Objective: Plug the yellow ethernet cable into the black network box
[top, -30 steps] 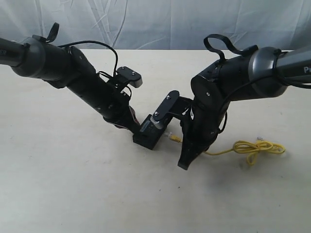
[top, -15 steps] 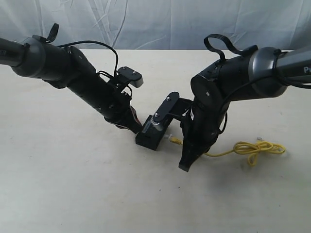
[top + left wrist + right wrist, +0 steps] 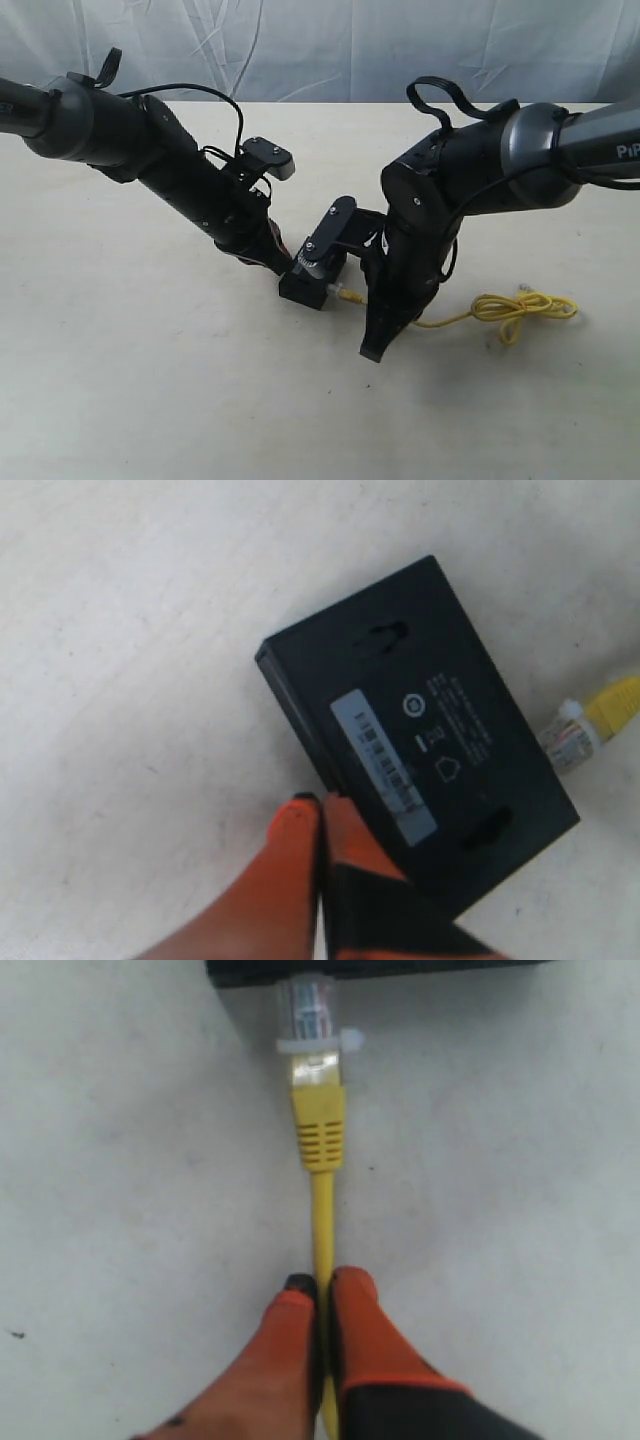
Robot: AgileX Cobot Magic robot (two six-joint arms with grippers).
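The black network box [image 3: 308, 281] lies between the two arms, its white label strip facing the left wrist camera [image 3: 420, 730]. My left gripper [image 3: 320, 805] is shut, its orange fingertips pressed against the box's side edge. The yellow ethernet cable [image 3: 322, 1220] is pinched in my shut right gripper [image 3: 322, 1285], a short way behind the plug. Its clear plug [image 3: 308, 1005] points at the box's side [image 3: 380, 968] and its tip meets the edge. In the exterior view the right gripper [image 3: 373, 335] stands just right of the box and the plug [image 3: 345, 296] touches it.
The cable's loose loops [image 3: 522, 310] trail on the table to the right, with the other clear plug among them. The right arm's wrist camera [image 3: 330, 228] hangs over the box. A white cloth backdrop [image 3: 320, 50] closes the far side.
My right gripper has moved left toward the box with the cable, closing the gap between plug and box. The loops were dragged left. The left arm barely moved.
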